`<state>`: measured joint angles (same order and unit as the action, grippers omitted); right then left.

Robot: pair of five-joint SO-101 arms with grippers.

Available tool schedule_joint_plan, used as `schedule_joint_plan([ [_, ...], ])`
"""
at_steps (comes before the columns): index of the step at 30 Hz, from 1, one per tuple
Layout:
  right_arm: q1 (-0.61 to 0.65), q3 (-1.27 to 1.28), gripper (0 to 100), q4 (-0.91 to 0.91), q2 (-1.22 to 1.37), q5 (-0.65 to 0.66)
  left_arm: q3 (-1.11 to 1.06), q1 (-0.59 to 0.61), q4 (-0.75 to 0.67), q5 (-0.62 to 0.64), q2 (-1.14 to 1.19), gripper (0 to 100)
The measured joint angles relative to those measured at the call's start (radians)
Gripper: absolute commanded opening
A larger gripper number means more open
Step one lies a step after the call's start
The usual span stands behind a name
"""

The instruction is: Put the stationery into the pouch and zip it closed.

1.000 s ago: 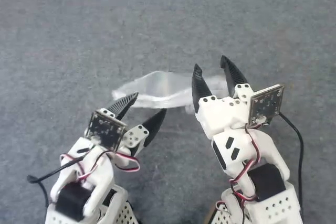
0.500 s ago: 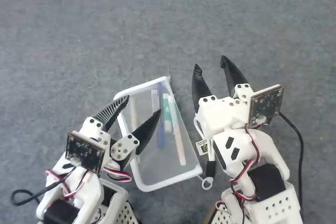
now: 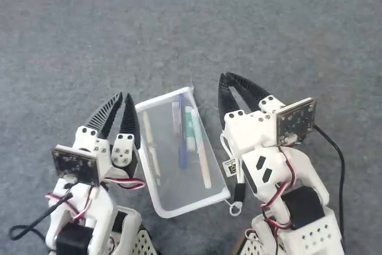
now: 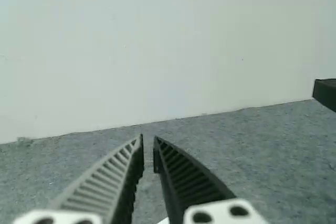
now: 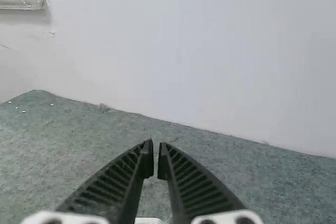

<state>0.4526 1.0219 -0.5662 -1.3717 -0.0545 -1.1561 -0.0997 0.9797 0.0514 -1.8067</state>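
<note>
Clear plastic pouch lies flat on the grey table between the two arms: one pouch, with what look like four pens and pencils side by side inside. The left gripper and right gripper are both clenched on nothing and stand clear of it, probably because filling is done. One zip pull trails at a corner.
</note>
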Motion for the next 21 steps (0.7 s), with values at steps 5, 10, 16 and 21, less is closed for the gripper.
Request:
schedule_joint_plan([
  [5, 0.000, 0.000, 0.9, 0.005, -0.006, 0.012, 0.000, 0.006, 0.000, 0.000, 0.000, 1],
  [10, -0.002, 0.000, 1.2, 0.086, -0.006, 0.012, 0.000, 0.012, -0.021, 0.049, 0.000, 1],
  [16, 0.000, 0.000, 1.3, 0.126, -0.006, 0.012, 0.000, 0.014, -0.048, 0.064, 0.000, 1],
  [21, -0.017, 0.000, 1.3, 0.126, -0.006, 0.086, 0.000, 0.014, -0.112, 0.064, 0.000, 1],
])
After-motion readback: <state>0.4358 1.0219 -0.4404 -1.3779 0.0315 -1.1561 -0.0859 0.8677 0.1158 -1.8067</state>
